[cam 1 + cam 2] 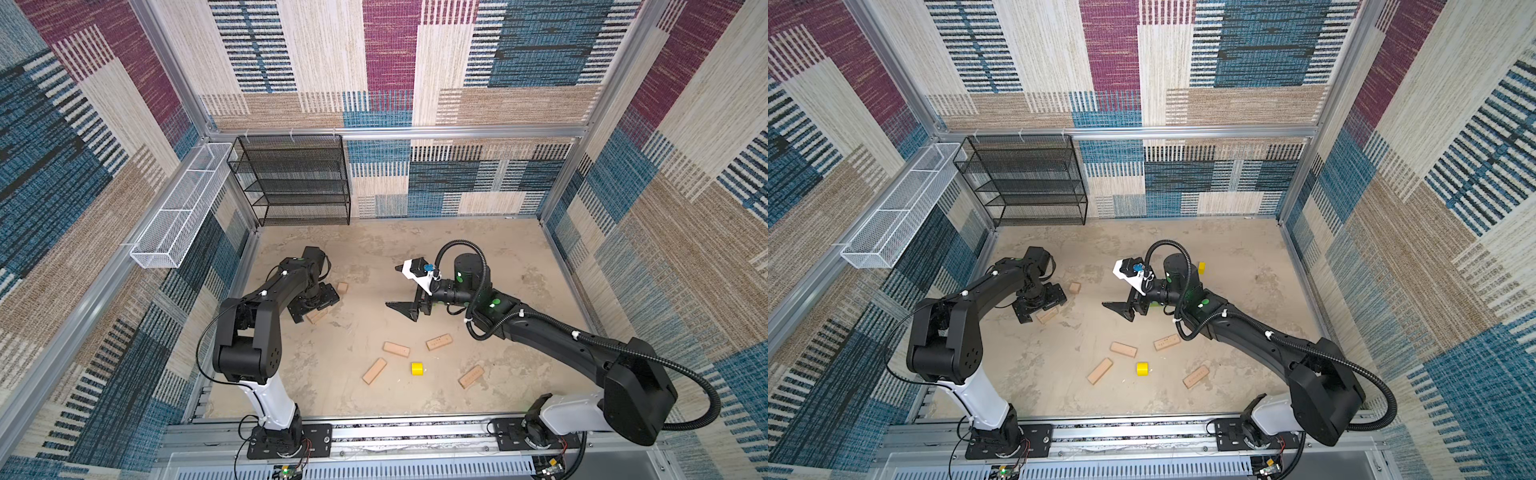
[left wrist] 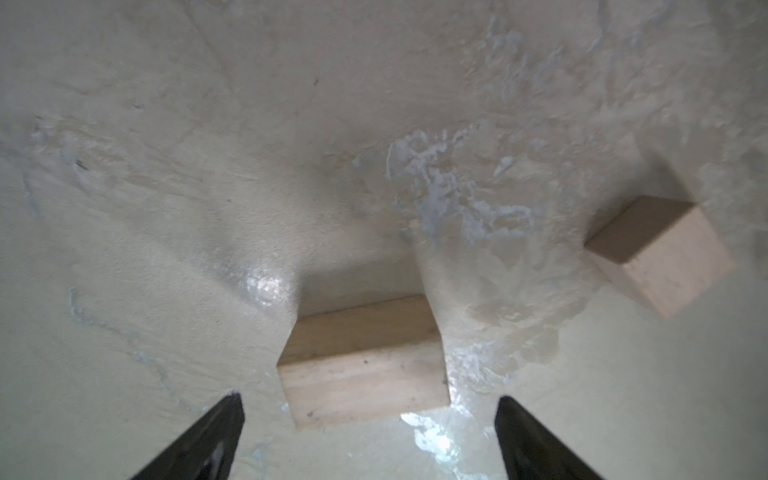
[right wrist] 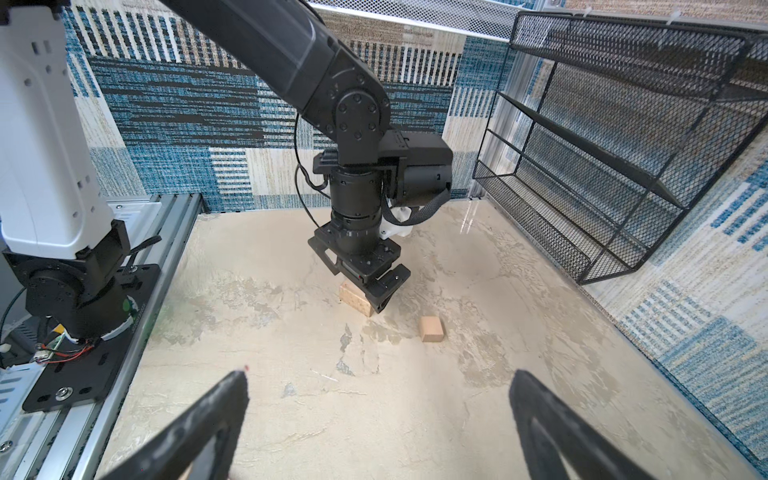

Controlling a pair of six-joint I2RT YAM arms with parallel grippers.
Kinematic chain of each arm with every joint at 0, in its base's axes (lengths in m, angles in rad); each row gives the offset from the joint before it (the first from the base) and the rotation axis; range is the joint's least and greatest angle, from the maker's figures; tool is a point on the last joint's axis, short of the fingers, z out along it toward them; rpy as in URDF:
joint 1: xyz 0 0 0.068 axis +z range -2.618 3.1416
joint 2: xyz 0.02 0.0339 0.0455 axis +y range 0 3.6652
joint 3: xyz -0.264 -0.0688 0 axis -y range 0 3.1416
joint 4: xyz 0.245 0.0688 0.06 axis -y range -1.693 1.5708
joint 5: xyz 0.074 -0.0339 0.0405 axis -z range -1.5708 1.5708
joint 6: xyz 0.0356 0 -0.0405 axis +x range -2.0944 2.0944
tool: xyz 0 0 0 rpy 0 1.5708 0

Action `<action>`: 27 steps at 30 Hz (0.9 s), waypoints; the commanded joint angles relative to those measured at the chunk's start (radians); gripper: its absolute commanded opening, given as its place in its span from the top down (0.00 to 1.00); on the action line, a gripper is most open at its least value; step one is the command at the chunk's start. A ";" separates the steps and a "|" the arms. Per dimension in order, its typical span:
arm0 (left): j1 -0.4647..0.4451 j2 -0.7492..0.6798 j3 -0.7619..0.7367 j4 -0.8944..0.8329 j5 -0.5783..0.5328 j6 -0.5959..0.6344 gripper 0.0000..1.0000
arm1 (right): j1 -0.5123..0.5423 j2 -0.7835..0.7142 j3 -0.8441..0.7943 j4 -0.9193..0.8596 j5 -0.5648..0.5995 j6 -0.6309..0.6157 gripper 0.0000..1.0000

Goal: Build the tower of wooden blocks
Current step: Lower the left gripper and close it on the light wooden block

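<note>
Presently records left gripper (image 2: 370, 400) released, poised over plank (image 2: 361, 361) lying on table (image 1: 498, 249) near cube (image 2: 660, 253); right gripper (image 3: 379, 374) released, empty, raised mid-table; finds four more planks (image 1: 396, 349), yellow piece (image 1: 417, 368) scattered unstacked toward front.

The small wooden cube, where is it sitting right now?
In both top views the cube lies on the left half of the table, just right of the open left end effector, apart from the plank beneath it.
</note>
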 commanded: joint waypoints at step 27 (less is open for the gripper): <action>-0.005 0.056 0.015 0.007 0.049 0.008 0.29 | 0.020 -0.019 -0.019 0.027 0.006 -0.038 0.00</action>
